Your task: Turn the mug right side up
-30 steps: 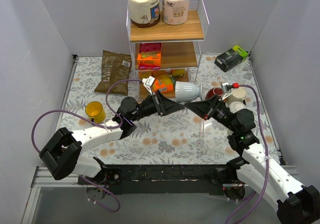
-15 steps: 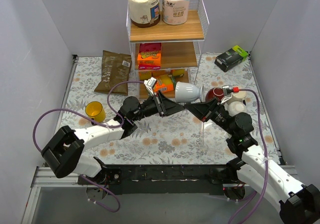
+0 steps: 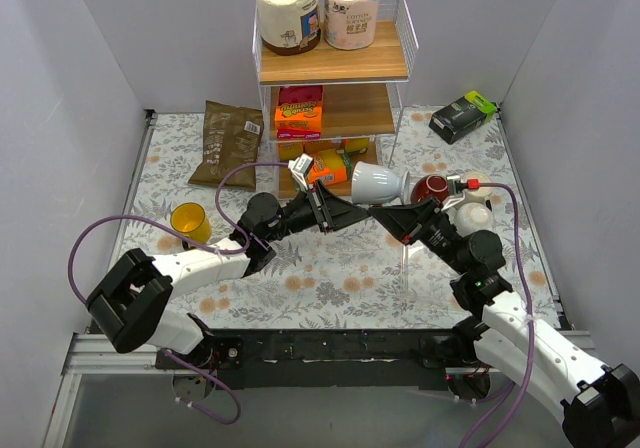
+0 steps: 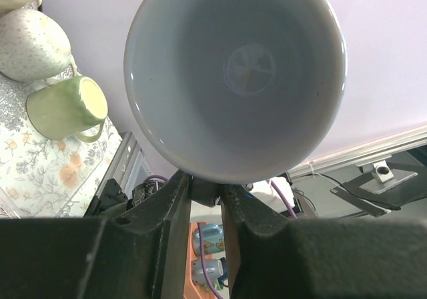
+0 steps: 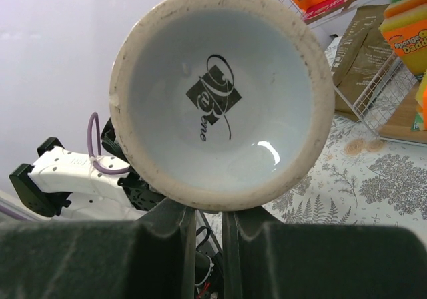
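L gripper [image 4: 207, 193] & R gripper [image 5: 203, 212] both pinch the mug [image 3: 377, 181]; base logo [image 5: 212, 105] above R gripper ends "ene".

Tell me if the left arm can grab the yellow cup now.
Probably not yet: the left gripper is shut on the white mug at its rim, the right gripper on its base. The yellow cup itself sits unobstructed.

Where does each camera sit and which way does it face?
Top external: fixed above and behind the bases, looking down on the table; left arm and right arm show, meeting at the mug.
Left wrist: on the left arm, staring into the mug's mouth; its fingers along the bottom.
Right wrist: on the right arm, facing the mug's logo-printed foot; its fingers below.
Shared: both wrist views see one mug from opposite ends.
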You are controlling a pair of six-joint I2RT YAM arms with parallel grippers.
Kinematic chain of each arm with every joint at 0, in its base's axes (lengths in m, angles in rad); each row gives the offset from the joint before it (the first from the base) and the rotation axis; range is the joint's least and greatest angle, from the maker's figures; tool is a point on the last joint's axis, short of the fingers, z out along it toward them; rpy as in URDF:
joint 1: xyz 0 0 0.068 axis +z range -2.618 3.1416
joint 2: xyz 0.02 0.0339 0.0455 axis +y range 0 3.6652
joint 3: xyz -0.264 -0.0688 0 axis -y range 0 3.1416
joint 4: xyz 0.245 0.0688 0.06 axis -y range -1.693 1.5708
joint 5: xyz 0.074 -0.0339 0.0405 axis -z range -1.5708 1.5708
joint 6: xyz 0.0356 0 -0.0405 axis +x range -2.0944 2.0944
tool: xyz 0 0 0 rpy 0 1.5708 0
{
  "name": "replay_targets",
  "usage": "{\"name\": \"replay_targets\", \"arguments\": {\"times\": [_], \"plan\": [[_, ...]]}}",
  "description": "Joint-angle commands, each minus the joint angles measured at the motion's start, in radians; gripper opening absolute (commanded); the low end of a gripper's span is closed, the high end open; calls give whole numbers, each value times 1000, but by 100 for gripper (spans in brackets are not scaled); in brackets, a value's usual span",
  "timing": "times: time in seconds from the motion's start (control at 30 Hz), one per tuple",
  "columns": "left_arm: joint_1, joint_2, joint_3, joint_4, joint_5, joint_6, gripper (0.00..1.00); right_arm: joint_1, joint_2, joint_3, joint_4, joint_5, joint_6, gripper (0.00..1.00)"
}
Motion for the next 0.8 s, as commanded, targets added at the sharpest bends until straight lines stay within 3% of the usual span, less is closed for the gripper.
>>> {"name": "replay_targets", "arguments": {"times": [0.0, 0.07, 0.1, 0.13, 0.33, 0.77], "plan": [[-16, -42, 33, 69, -68, -31, 0, 38, 17, -18, 4, -80, -7, 1], [-16, -72, 35, -9, -99, -2, 0, 38, 15, -26, -13, -48, 16, 1], [-16, -82, 38, -34, -109, 27, 0, 38, 13, -30, -18, -37, 25, 7], [-16, -102, 38, -57, -132, 43, 0, 38, 12, -39, -19, -28, 35, 19], [-16, -149, 39, -218, -215, 115, 0, 38, 27, -38, -50, 15, 114, 50], [-16, -218, 156, -830, -545, 405, 0, 37, 50, 16, -433, 38, 164, 55]]}}
